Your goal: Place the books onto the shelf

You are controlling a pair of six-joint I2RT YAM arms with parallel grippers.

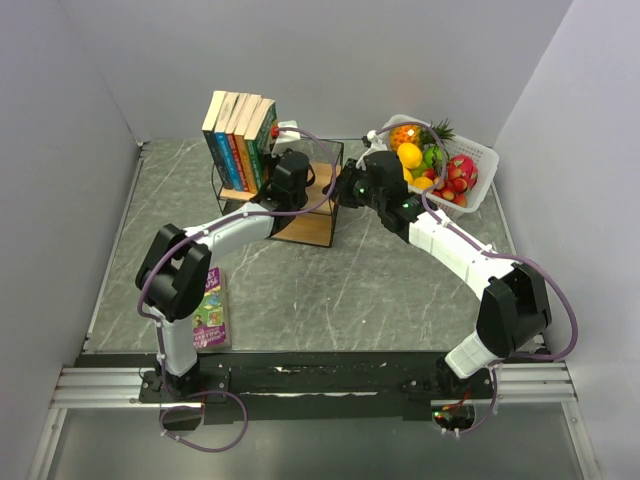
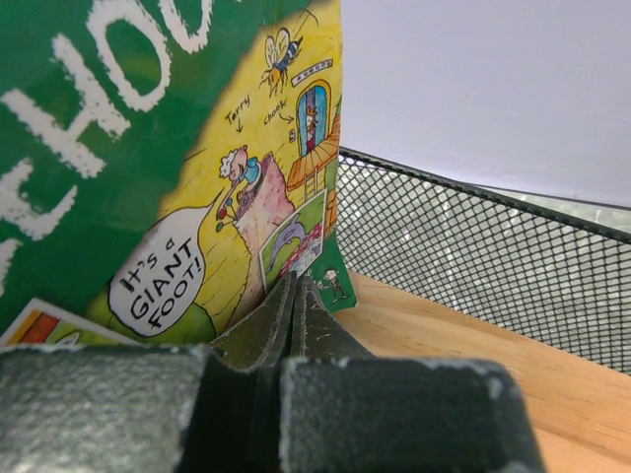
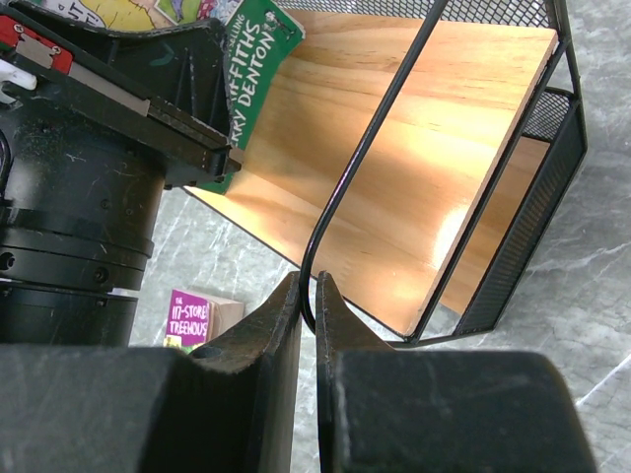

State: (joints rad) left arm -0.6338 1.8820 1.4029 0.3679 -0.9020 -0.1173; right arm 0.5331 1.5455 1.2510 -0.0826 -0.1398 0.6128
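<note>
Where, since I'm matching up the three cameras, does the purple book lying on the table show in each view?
Top external: the purple book lies flat in the lower left.
Left wrist: not in it.
Right wrist: the book sits small in the lower left, below the shelf.
Shared landmark: the shelf, by its light wooden board.
</note>
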